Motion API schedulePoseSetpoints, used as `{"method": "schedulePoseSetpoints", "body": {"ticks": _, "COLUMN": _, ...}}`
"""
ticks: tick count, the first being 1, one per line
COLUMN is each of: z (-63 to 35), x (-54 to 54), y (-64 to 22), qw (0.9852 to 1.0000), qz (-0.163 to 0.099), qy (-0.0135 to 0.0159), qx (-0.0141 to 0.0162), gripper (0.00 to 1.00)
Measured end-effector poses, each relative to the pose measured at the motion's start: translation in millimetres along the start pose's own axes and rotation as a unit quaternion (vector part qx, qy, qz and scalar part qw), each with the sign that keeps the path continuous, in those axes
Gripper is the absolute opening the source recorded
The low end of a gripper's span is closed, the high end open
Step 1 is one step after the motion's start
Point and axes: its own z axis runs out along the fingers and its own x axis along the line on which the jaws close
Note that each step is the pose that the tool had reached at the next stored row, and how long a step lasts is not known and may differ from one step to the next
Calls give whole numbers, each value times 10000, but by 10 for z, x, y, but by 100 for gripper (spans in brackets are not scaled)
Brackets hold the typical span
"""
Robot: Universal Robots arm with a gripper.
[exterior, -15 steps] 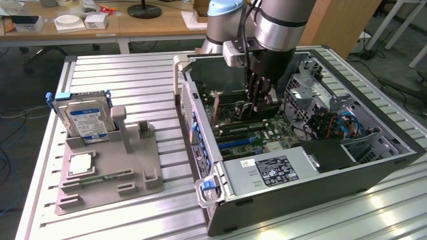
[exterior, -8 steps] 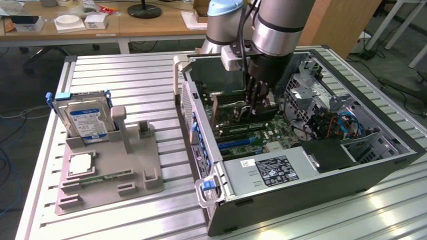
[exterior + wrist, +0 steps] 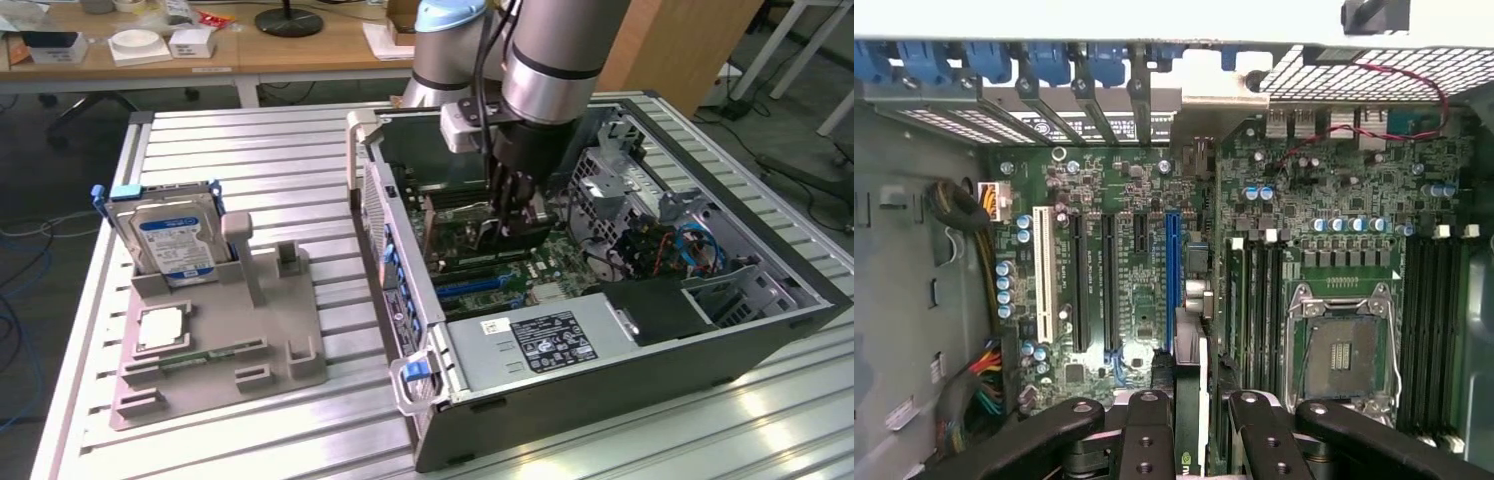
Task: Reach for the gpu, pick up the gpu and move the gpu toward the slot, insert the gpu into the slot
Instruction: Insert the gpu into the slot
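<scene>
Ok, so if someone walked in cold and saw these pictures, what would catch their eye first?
The robot arm reaches straight down into the open computer case, its gripper low over the motherboard. In the wrist view the gripper is shut on the gpu, seen edge-on close to the long blue slot. At the exterior view's left, a hard drive with a blue-white label stands upright in a grey fixture.

Silver arm, black band; black screwed tool.

gpu over motherboard inside case; holder at exterior view's left.
</scene>
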Motion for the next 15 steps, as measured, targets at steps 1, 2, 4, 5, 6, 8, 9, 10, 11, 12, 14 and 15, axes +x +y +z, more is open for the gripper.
{"method": "schedulePoseSetpoints", "body": {"ticks": 1, "z": 15, "x": 1, "y": 1, "qw": 10000, "qz": 0, "qy": 0, "qx": 0, "gripper": 26}}
{"method": "schedulePoseSetpoints", "body": {"ticks": 2, "z": 25, "x": 2, "y": 5, "qw": 10000, "qz": 1, "qy": 0, "qx": 0, "gripper": 26}}
{"method": "schedulePoseSetpoints", "body": {"ticks": 4, "z": 39, "x": 6, "y": 25, "qw": 10000, "qz": 1, "qy": 1, "qx": 0, "gripper": 26}}
{"method": "schedulePoseSetpoints", "body": {"ticks": 5, "z": 50, "x": 7, "y": 41, "qw": 10000, "qz": 1, "qy": 0, "qx": 0, "gripper": 26}}
{"method": "schedulePoseSetpoints", "body": {"ticks": 6, "z": 61, "x": 8, "y": 52, "qw": 10000, "qz": 1, "qy": 0, "qx": 0, "gripper": 26}}
{"method": "schedulePoseSetpoints", "body": {"ticks": 8, "z": 85, "x": 9, "y": 58, "qw": 10000, "qz": 0, "qy": 1, "qx": 0, "gripper": 26}}
{"method": "schedulePoseSetpoints", "body": {"ticks": 9, "z": 99, "x": 10, "y": 58, "qw": 10000, "qz": -1, "qy": 1, "qx": 0, "gripper": 26}}
{"method": "schedulePoseSetpoints", "body": {"ticks": 10, "z": 113, "x": 10, "y": 59, "qw": 10000, "qz": -1, "qy": 0, "qx": 0, "gripper": 26}}
{"method": "schedulePoseSetpoints", "body": {"ticks": 11, "z": 126, "x": 11, "y": 60, "qw": 10000, "qz": 0, "qy": -1, "qx": 0, "gripper": 26}}
{"method": "schedulePoseSetpoints", "body": {"ticks": 12, "z": 137, "x": 11, "y": 61, "qw": 10000, "qz": 0, "qy": -1, "qx": 0, "gripper": 26}}
{"method": "schedulePoseSetpoints", "body": {"ticks": 14, "z": 160, "x": 13, "y": 62, "qw": 10000, "qz": 0, "qy": -1, "qx": 0, "gripper": 26}}
{"method": "schedulePoseSetpoints", "body": {"ticks": 15, "z": 169, "x": 16, "y": 63, "qw": 10000, "qz": 0, "qy": -2, "qx": 0, "gripper": 26}}
